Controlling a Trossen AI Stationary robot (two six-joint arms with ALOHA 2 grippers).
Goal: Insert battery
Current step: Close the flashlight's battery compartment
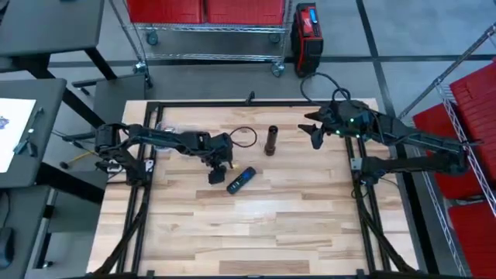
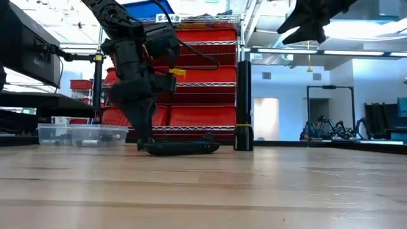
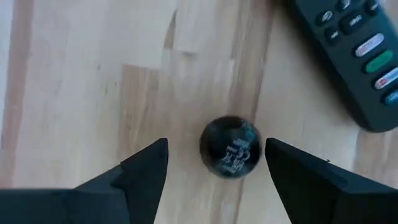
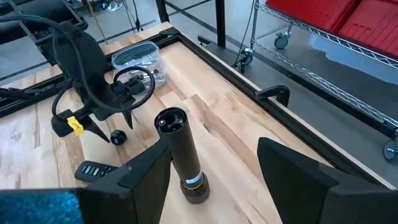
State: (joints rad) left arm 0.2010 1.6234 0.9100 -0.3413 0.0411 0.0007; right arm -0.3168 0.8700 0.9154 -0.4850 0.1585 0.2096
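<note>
A small dark round thing (image 3: 230, 148) with pale print stands on the wood; I cannot tell whether it is the battery. My left gripper (image 3: 215, 147) points down over it, open, with one finger on either side and a gap to each. In the high view the left gripper (image 1: 217, 173) is left of a dark remote (image 1: 241, 180) that lies flat. A black tube (image 4: 181, 155) with an open top stands upright on its base at the table's far middle. My right gripper (image 4: 214, 177) hangs open above the table, right of the tube (image 1: 271, 140), holding nothing.
A clear plastic tub (image 4: 138, 57) with small parts sits at the far left of the table, and a black cable loop (image 1: 245, 137) sticks out in the air from the left arm. A metal frame (image 1: 353, 194) runs round the tabletop. Bare wood fills the near half.
</note>
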